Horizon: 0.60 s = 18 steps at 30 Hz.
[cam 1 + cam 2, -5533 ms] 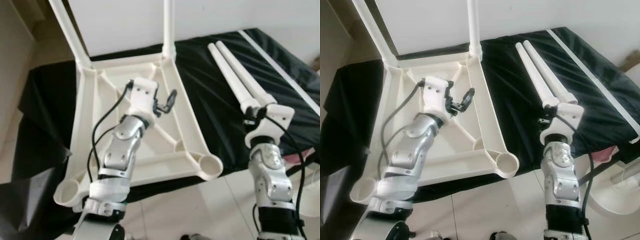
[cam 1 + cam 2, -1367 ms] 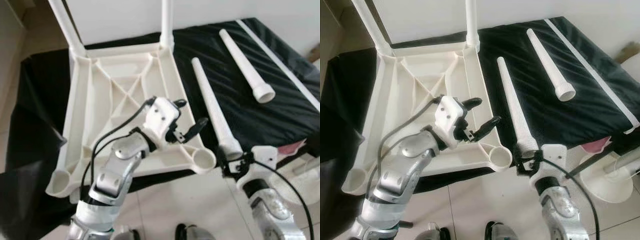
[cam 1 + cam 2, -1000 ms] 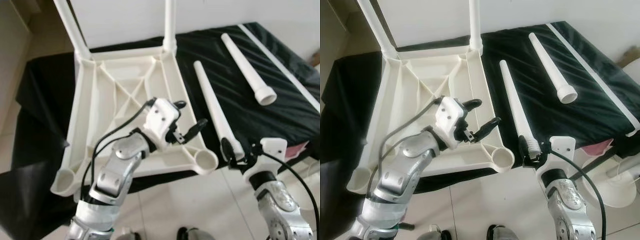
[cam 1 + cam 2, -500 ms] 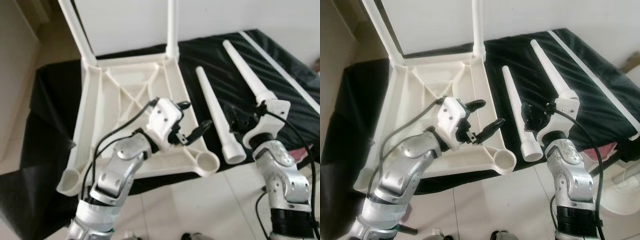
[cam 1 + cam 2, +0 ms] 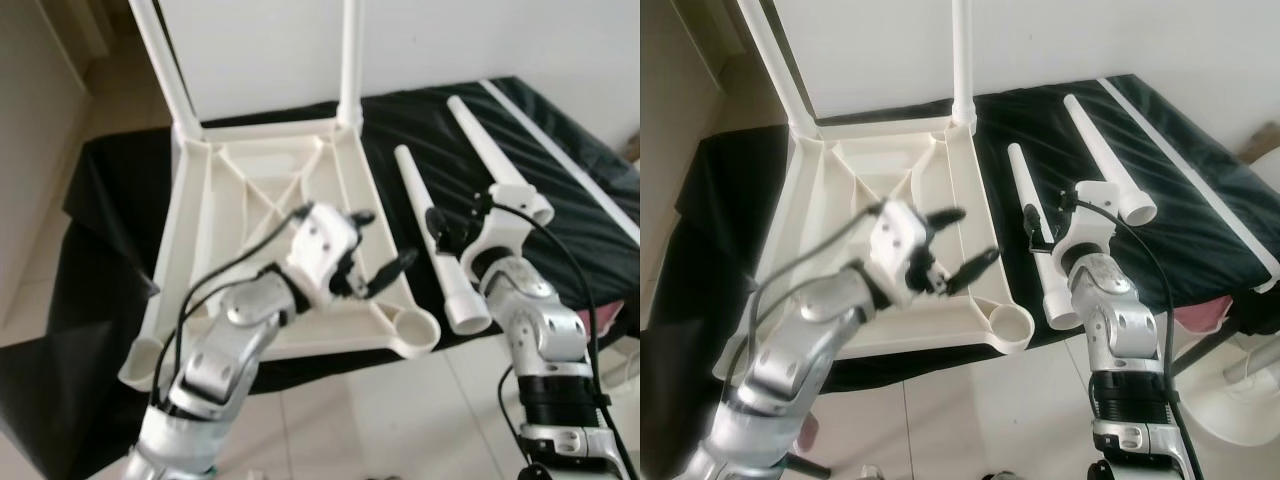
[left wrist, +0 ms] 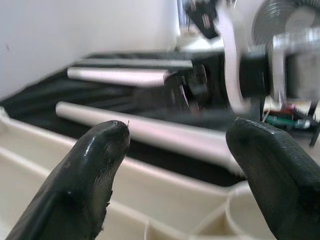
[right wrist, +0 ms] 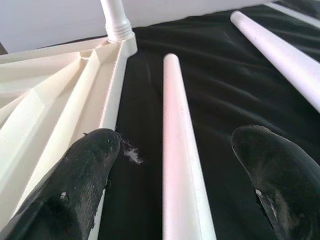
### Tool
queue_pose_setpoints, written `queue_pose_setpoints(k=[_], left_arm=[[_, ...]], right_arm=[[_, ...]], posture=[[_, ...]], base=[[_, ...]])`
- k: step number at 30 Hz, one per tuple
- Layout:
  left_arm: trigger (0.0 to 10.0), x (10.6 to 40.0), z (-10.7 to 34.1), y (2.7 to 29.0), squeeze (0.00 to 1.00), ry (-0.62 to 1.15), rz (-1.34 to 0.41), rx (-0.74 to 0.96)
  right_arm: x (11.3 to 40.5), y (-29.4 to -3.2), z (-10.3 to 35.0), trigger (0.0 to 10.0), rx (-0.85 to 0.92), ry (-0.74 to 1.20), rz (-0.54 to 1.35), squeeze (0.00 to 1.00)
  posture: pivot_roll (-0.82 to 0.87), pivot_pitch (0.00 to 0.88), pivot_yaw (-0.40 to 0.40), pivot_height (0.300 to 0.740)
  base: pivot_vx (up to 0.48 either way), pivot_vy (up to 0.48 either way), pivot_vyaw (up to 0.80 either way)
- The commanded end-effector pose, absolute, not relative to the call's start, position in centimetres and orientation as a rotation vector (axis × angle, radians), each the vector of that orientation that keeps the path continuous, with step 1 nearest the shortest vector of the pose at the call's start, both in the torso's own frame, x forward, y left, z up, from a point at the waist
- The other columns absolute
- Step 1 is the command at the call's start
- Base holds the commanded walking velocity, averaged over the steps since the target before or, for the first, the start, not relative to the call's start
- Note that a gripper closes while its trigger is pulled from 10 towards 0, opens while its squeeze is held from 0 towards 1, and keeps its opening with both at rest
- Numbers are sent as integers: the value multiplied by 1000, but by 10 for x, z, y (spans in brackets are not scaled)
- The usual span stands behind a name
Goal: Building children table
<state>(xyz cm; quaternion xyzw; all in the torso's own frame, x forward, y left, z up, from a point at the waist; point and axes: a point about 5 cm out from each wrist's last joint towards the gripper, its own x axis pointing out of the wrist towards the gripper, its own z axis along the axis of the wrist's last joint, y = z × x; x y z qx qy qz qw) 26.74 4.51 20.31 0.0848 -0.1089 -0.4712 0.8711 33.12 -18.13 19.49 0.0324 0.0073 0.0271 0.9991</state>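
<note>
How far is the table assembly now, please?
Two legs already stand in the far sockets of the upturned tabletop. The right hand, open, hovers over one loose leg; nothing is held. Both near sockets and a second loose leg remain.

Both mounted table legs [image 5: 349, 60] run past the top edge.

A cream-white upturned children's tabletop [image 5: 250, 215] is showing against a plain black cloth [image 5: 560, 190]. Two loose legs [image 5: 1025, 200] are showing the same cream-white, as are the two fitted legs [image 5: 962, 60]. The silver arms are ending in black tools, left tool [image 5: 962, 240] and right tool [image 7: 180, 175]. The floor [image 5: 970, 420] is looking pale beige.
</note>
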Motion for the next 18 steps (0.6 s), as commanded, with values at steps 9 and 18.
queue_pose_setpoints(k=[9, 18], left_arm=[[10000, 258, 197, 37, 0, -209, -1076, 215], [10000, 248, 202, 27, 0, -191, -1095, 120]], right_arm=[[343, -184, 185, 10000, -13, 123, 15, 0], [348, -188, 161, 10000, 35, 314, -45, 0]], posture=[[-1, 23, 0, 740], [7, 18, 1, 740]], base=[[0, 0, 0], [0, 0, 0]])
